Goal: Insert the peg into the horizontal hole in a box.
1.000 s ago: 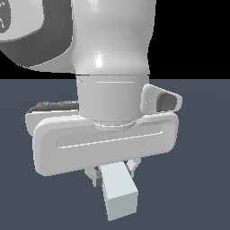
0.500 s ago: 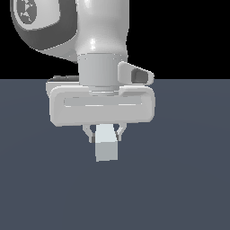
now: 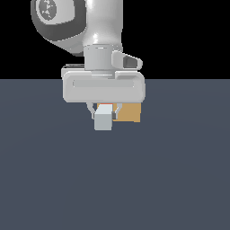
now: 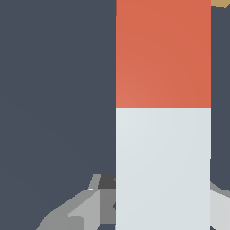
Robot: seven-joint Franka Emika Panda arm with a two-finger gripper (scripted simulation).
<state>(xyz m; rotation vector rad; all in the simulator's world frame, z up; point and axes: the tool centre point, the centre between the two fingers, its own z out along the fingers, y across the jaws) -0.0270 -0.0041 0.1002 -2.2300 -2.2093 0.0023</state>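
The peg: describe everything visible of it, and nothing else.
The peg is a long, straight bar with a square section and flat, matte faces. One part is red-orange and the other pale grey-white, meeting at a sharp line across it. The gripper holds it at the grey-white part, a finger on either side. In the exterior view it points away from the camera: its grey-white end faces us, with a sliver of orange above. It hangs clear of the floor. The tan box sits behind it; no contact shows.

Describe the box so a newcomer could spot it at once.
Start at the big white robot arm and follow it down to the gripper holding the peg. The box is the tan block just behind, toward the exterior view's right, the only light-brown thing there.
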